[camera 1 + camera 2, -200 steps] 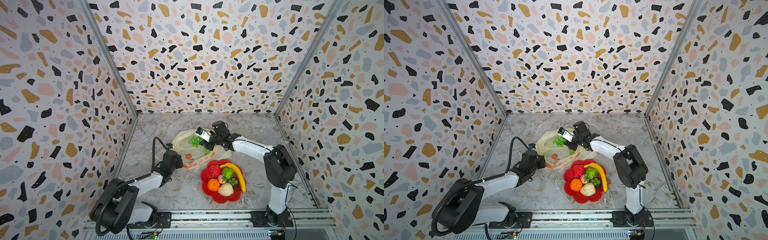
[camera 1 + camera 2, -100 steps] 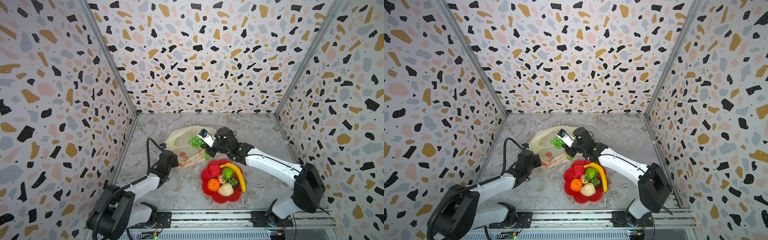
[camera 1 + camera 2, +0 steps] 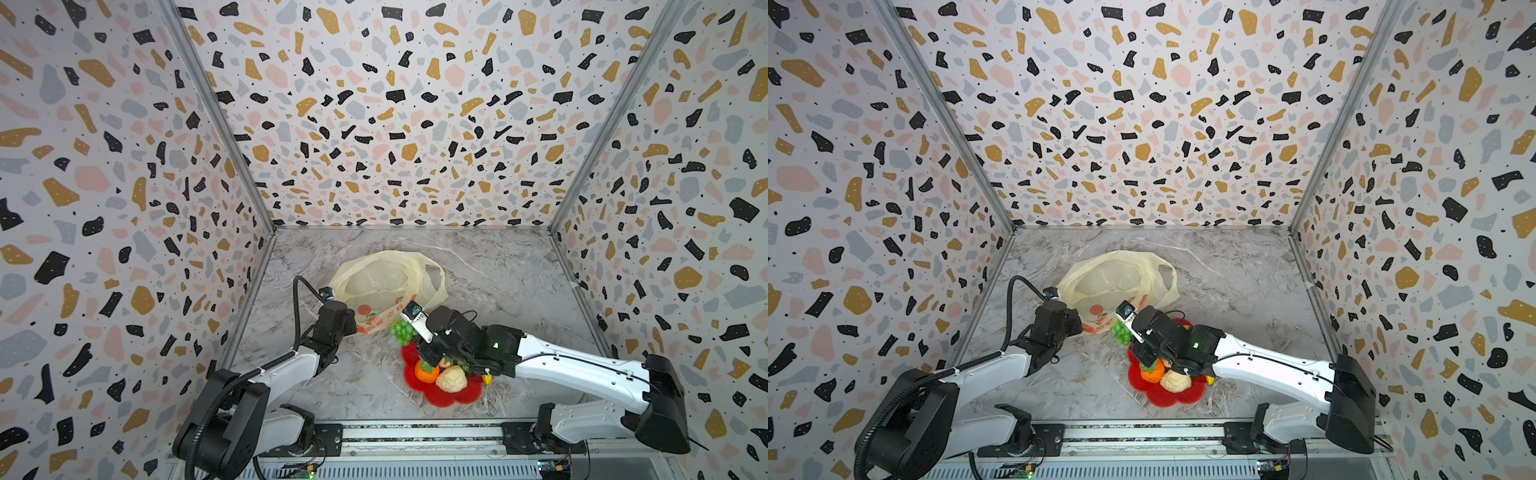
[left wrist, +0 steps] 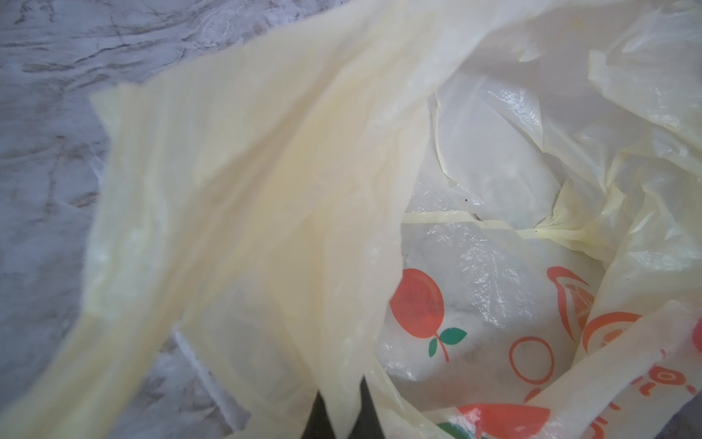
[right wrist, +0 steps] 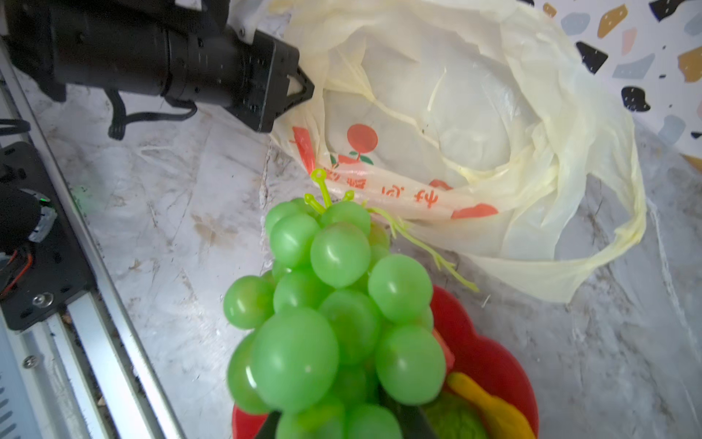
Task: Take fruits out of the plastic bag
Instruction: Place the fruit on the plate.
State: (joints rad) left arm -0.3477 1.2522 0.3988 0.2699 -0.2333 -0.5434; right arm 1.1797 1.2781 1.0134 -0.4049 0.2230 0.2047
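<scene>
The cream-yellow plastic bag (image 3: 386,282) (image 3: 1113,278) lies open and slack on the marble floor; no fruit shows inside it in the wrist views (image 4: 494,266) (image 5: 475,114). My left gripper (image 3: 353,325) (image 4: 342,414) is shut on the bag's near rim. My right gripper (image 3: 415,337) (image 5: 342,422) is shut on the green grape bunch (image 3: 401,332) (image 3: 1121,333) (image 5: 334,304), held just above the far left edge of the red dish (image 3: 440,400). An orange (image 3: 427,372) and a cream knobbly fruit (image 3: 451,379) sit in the dish.
A banana (image 5: 490,412) and a green fruit (image 5: 454,420) also lie in the red dish (image 5: 490,365), partly under my right arm. A metal rail (image 3: 415,434) runs along the front. Patterned walls close in the left, back and right sides.
My right gripper has carried the grape bunch out of the bag's mouth, toward the front and over the dish's edge. The left gripper has kept its hold on the bag's rim.
</scene>
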